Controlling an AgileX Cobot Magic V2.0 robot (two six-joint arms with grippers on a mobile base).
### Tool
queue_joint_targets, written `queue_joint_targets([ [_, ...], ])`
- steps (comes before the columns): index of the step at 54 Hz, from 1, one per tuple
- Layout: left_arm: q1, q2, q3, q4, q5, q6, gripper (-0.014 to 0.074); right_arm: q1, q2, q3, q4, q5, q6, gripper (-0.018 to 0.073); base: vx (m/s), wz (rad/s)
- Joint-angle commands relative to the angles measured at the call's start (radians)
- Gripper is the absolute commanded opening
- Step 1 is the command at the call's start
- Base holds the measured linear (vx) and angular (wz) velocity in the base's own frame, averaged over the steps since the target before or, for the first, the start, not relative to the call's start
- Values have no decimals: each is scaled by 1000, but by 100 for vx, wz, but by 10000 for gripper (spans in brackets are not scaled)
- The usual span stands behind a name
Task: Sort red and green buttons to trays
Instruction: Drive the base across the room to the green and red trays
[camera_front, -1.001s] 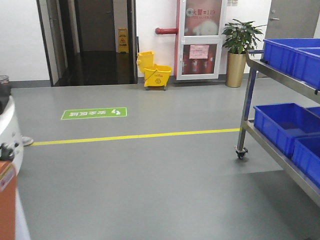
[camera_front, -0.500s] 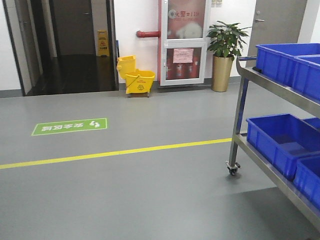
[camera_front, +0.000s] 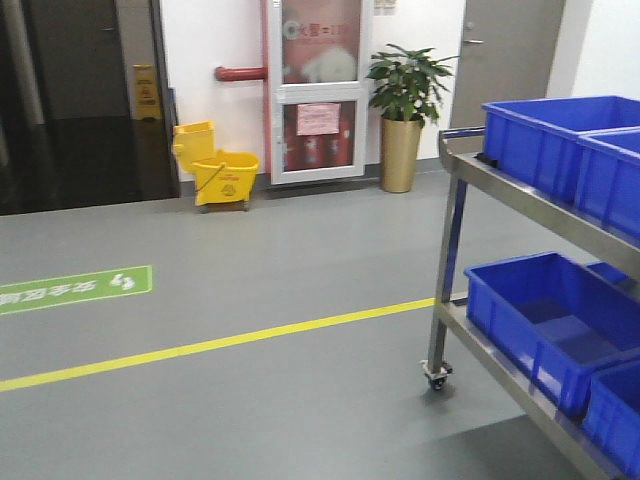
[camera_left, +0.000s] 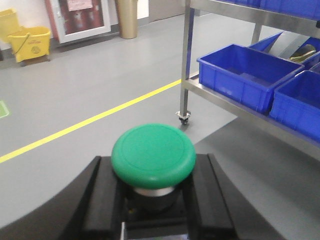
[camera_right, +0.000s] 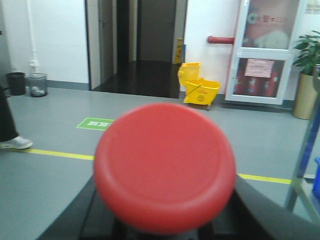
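Cart (camera_front: 530, 195) is standing at right, with upper bins (camera_front: 540, 140) sitting on its top shelf and a lower bin (camera_front: 530, 310) on the bottom one. Floor line (camera_front: 250, 337) is running from left to the cart leg, floor sign (camera_front: 70, 290) lying just beyond it. Far off, mop bucket (camera_front: 222, 172) is standing left of the cabinet door (camera_front: 318, 100) and plant (camera_front: 405, 100) right of it. Left-arm button (camera_left: 153, 155) is sitting clamped between the left gripper (camera_left: 152, 167) fingers, and right-arm button (camera_right: 165, 165) likewise in the right gripper (camera_right: 165, 222).

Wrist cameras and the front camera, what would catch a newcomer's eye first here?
The big red button fills the middle of the right wrist view, and a green button sits between black fingers low in the left wrist view. In the front view, bright blue bins stand on a steel cart at the right, with a yellow mop bucket by the far wall.
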Motion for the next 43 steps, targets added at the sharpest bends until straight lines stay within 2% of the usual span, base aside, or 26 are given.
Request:
queue_joint_targets([
  [1,-7,6,-33,-7,-94,-2,0,-4,9,-33,1,24,1,-10,50,-32],
  [19,-7,6,-33,-7,-94,-2,0,-4,9,-33,1,24,1,-10,45,-51],
  [43,-7,6,-33,-7,-94,-2,0,-4,9,-33,1,24,1,-10,37,-74],
])
